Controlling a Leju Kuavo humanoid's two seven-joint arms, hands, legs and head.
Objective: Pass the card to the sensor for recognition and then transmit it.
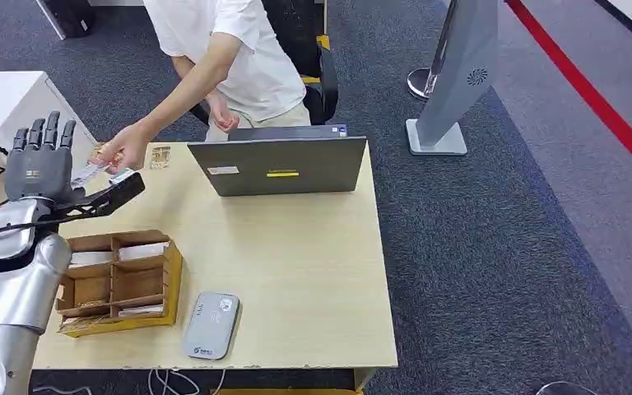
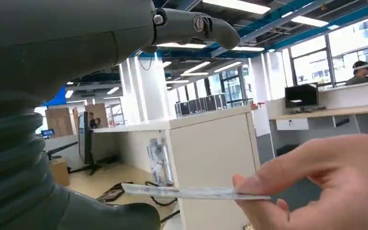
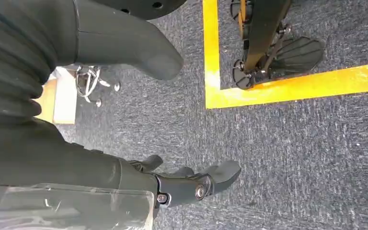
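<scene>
Up close at the wrist, the left hand [image 2: 124,72] spreads its fingers, holding nothing. A thin pale card [image 2: 191,192] lies flat, long axis running from its palm to the person's hand [image 1: 128,146] pinching it over the table's [image 1: 313,271] far-left corner. Hanging over carpet, the right hand [image 3: 139,120] is loosely open.

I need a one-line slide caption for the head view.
Person's hand offers the card beside the raised left hand.
</scene>
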